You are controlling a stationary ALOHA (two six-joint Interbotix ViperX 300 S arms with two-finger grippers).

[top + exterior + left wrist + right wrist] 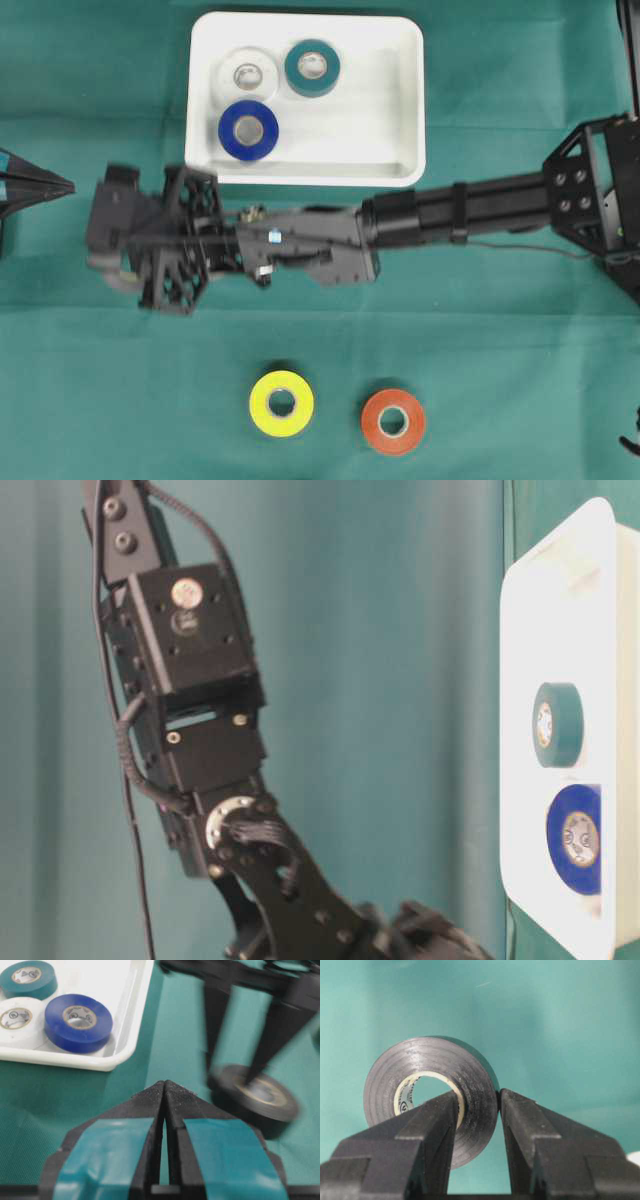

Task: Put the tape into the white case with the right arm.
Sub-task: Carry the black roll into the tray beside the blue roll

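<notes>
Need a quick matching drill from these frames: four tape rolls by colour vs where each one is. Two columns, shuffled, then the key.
Things:
1. blue roll
2. yellow roll
3. black roll
4. orange roll

Places:
A. pinched through its core by the right tool
B. inside the white case, beside the white roll and the teal roll
C. on the green cloth, left one of the loose pair
D. on the green cloth, right one of the loose pair

Pairs: 1-B, 2-C, 3-A, 4-D
</notes>
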